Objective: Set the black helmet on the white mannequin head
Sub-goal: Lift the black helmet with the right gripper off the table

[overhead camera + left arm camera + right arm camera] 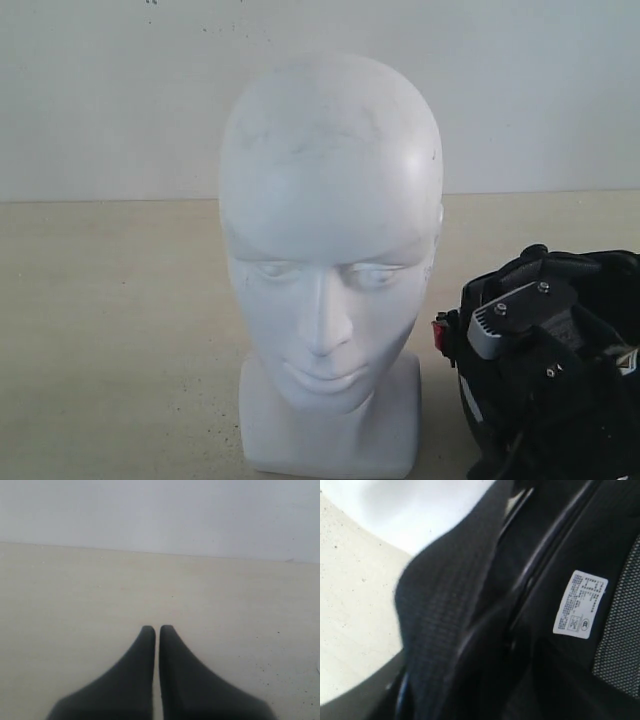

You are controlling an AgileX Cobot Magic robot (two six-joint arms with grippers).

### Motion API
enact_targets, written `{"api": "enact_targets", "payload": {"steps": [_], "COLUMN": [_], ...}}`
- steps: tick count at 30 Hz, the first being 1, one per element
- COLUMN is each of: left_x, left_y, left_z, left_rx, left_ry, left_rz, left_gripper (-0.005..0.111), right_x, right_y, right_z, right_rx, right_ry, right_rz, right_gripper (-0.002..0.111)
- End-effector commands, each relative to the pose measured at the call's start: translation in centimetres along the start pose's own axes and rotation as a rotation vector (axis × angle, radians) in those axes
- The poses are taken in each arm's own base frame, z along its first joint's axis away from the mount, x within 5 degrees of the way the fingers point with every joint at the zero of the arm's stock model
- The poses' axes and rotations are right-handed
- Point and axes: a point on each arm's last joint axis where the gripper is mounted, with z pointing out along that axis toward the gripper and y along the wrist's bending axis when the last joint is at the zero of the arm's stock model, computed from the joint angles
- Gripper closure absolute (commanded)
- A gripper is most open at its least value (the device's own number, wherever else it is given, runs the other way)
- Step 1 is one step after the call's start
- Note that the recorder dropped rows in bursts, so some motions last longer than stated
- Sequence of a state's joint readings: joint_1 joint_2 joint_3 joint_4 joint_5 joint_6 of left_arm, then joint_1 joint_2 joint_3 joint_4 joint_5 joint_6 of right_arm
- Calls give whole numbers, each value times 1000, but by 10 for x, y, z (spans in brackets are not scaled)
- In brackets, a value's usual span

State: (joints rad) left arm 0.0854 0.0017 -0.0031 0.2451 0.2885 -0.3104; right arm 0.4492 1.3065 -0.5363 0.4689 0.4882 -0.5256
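A bald white mannequin head (330, 230) stands upright in the middle of a pale beige, finely speckled worktop (110, 330), with a plain white wall (100, 90) behind it. The head is matte and smooth like foam, with a softly moulded brow, nose and closed lips. We see faint grey scuffs across its crown, and a short neck widening into a squarish base.

The black helmet (605, 275) rests low on the worktop, just beside the head's base on the right and apart from it. We see its rounded dark bulk and padded rim. The right gripper (515, 322), a blocky grey and black housing with small screws, sits over the helmet's opening.

Up close from the right wrist, we see the helmet's inside: a broad ribbed woven strap (440, 615), glossy black trim, a small white printed label (580, 605) and fine grey mesh lining (620, 625). Here the dark shapes merge, so we cannot tell whether this gripper's jaws are spread or pinching anything.

The left gripper (157, 630) hangs over bare worktop. Its two tapered matte black jaws are pressed almost together, with only a hairline slit between them and nothing held.
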Motion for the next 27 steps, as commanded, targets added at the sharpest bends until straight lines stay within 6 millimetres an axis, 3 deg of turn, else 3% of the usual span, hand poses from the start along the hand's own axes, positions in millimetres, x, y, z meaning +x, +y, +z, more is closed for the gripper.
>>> {"api": "enact_targets", "payload": {"steps": [1,3,5,6,10,14,20,27], "left_x": [1,1,1,1,1,1,1,1], "left_y": [0,0,0,0,0,0,0,0], "left_z": [0,0,0,0,0,0,0,0], "left_rx": [-4,-4,-4,-4,-4,-4,-4,-4], "left_ry": [-1,-1,-1,-1,-1,-1,-1,-1], "left_rz": [8,8,8,8,8,8,8,8], "left_gripper": [102,102,102,102,102,102,102,102], "right_x": [0,0,1,-3,-22,-36,-22,-2], "right_y": [0,0,2,4,10,17,19,33], "right_z": [4,4,2,-1,-21,-58,-89,-136], "right_rx": [-3,-5,-31,-49,-89,-88,-14,-26], "right_ry": [28,31,61,80,66,-11,-26,-179], "right_rz": [-6,-6,1,38,103,108,75,93], "right_gripper": [65,77,102,108,108,108,108,108]}}
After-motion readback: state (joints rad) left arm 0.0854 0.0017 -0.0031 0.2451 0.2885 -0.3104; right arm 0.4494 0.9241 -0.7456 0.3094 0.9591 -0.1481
